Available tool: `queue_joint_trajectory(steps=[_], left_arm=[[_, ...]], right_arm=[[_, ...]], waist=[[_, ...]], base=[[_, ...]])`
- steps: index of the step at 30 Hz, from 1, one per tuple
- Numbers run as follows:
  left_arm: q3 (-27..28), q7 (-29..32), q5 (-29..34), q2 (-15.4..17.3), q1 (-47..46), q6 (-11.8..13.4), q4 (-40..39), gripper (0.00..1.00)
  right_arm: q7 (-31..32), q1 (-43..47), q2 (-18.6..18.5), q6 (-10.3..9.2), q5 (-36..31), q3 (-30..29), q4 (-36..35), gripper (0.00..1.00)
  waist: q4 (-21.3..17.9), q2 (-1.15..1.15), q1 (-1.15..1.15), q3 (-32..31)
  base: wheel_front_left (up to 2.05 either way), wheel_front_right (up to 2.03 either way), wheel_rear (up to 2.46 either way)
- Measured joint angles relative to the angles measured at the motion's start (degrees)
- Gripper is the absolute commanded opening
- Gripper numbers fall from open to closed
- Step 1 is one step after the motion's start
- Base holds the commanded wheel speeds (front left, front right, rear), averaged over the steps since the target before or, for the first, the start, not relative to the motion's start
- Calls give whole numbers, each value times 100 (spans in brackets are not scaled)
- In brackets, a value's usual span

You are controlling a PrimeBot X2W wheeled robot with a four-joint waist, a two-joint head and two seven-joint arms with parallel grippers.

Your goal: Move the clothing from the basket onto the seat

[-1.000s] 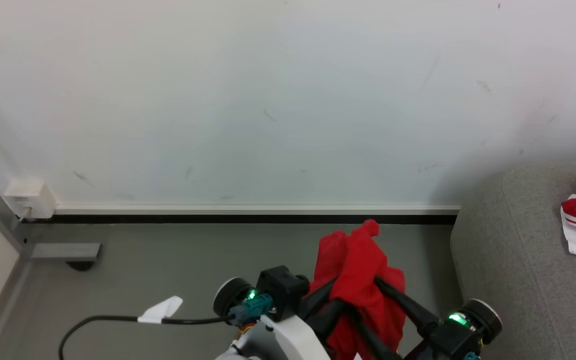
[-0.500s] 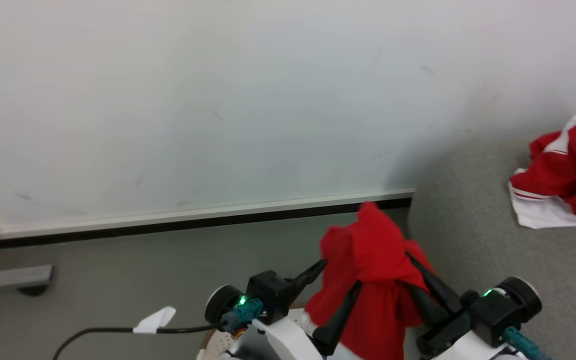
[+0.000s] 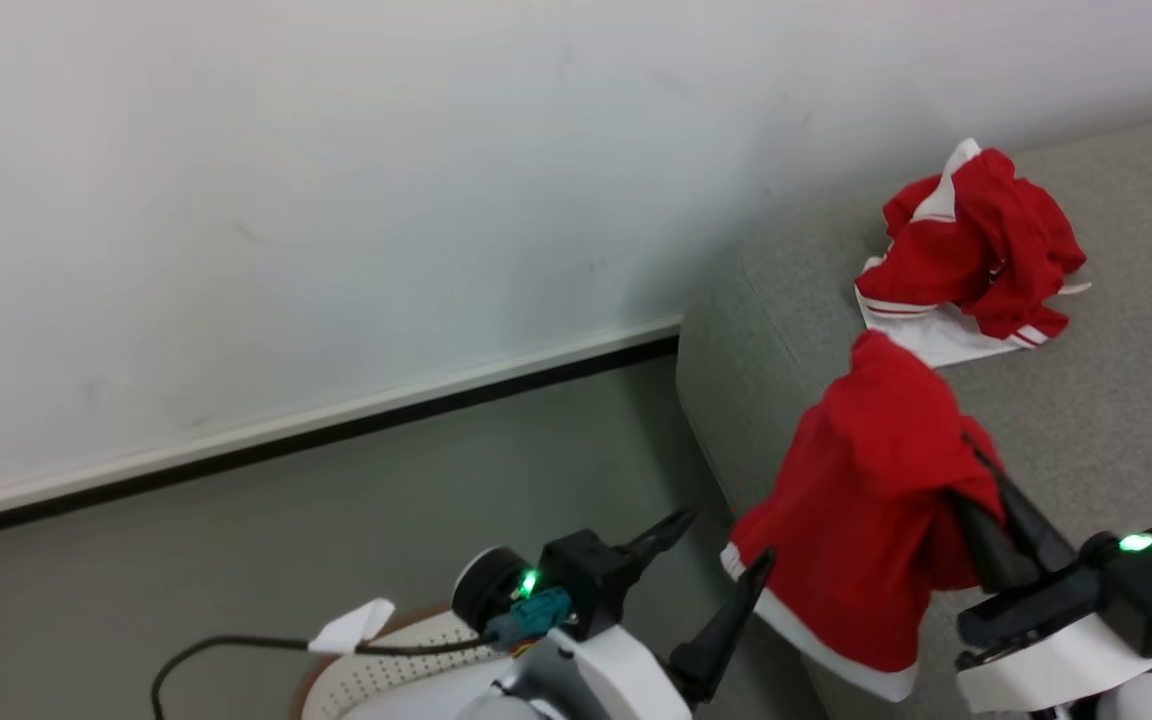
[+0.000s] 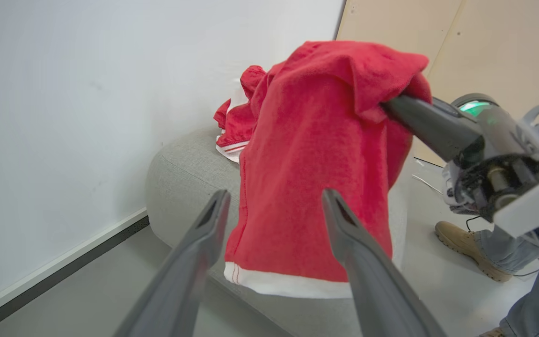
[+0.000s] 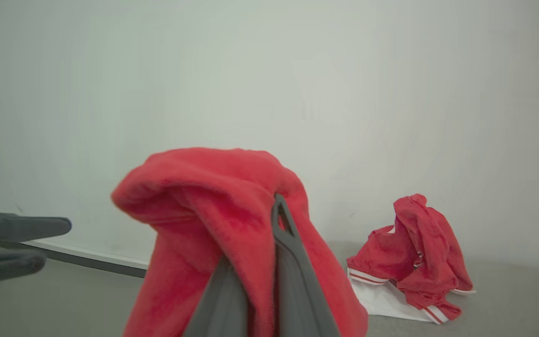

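Head view: the right gripper (image 3: 996,505) has its fingers pinched together on a fold of a red garment (image 3: 866,500), which hangs in the air over the near corner of the grey seat (image 3: 1116,420). The left gripper (image 3: 726,540) stands wide open with nothing in it, one finger just beside the white hem. More red clothes (image 3: 976,250) lie heaped further back on the seat, and the basket (image 3: 386,670) sits low at the left.

Left wrist view: the open left gripper (image 4: 275,194) frames the hanging garment (image 4: 307,140) without touching it. The right gripper (image 4: 410,114) grips it near the top. A person's boot (image 4: 466,243) stands on the floor beyond.

Right wrist view: the closed right gripper (image 5: 276,210) is wrapped in cloth (image 5: 204,187).

The grip is on one bunched fold (little cloth between the fingers, I judge), so it could slip. Let go here, the hem may slide off the edge to the floor.

Half a second earlier the left fingers were still among the cloth; now they are clear, and the head has turned towards the seat
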Motion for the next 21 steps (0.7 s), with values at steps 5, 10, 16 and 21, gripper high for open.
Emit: queue_joint_trajectory(steps=[5, 10, 16, 21], left_arm=[[-125, 5, 211, -53, -454, -26, 64, 100], [-265, 46, 344, -103, -945, -111, 160, 100], [-430, 152, 560, -141, -1608, -214, 287, 100], [-554, 144, 606, -175, -1952, -237, 339, 100]], right_arm=[[0, -211, -261, 0, 8, -459, -146, 0], [0, -905, -556, 0, 151, -1237, -212, 0], [27, -2050, -1213, -1, 455, -2343, 223, 0], [242, -3038, -1684, -1, 957, -2965, 1116, 0]], waist=[[-88, 0, 0, 426], [-43, 0, 0, 1007], [148, 0, 1, 1800], [414, 0, 1, 2400]], base=[[0, 0, 0], [0, 0, 0], [0, 0, 0], [0, 0, 0]])
